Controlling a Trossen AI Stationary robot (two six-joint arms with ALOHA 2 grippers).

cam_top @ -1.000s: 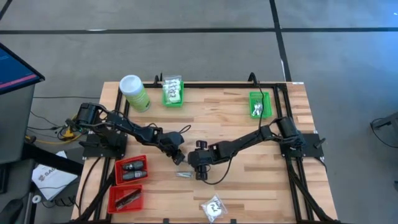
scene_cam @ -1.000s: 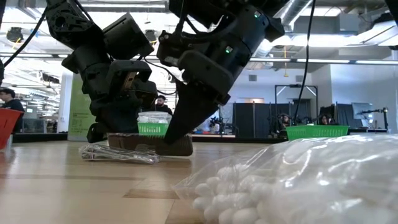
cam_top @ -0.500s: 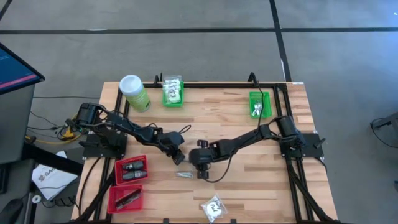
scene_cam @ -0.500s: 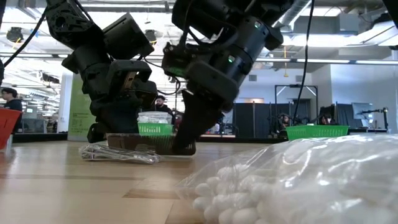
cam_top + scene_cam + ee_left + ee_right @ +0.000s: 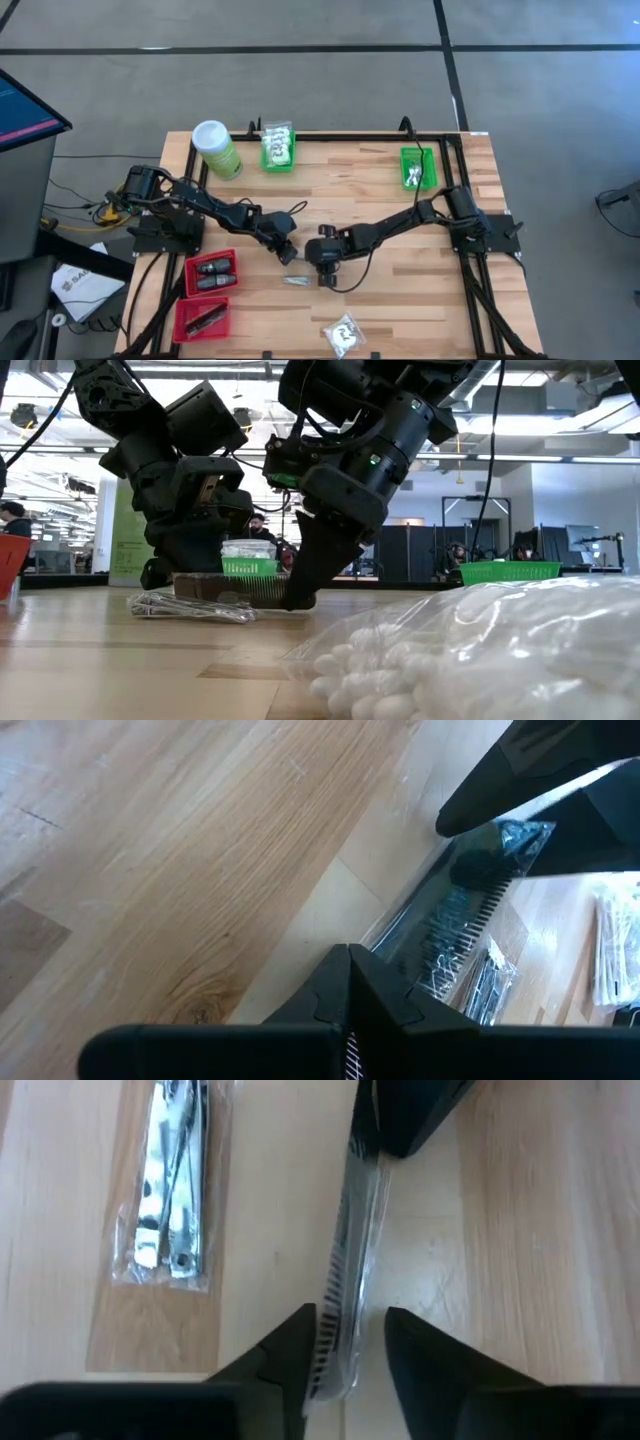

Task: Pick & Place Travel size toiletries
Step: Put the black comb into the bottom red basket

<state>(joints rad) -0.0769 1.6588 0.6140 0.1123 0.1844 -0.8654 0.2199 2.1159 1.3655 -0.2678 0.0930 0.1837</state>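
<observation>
The right end effector (image 5: 345, 1355), fingers apart, straddles a slim, light, slippery wrapped comb (image 5: 352, 1270) on the counter (image 5: 520, 1230), pinned by the clenched left end effector (image 5: 288, 254); grip mid-spine.

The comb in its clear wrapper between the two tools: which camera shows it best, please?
The right wrist view: the wrapped comb runs lengthwise, teeth visible, between the right tool fingers, its far end under the shut left tool. The left wrist view shows it partly hidden. The low view shows it edge-on. In the high view I cannot make it out.
</observation>
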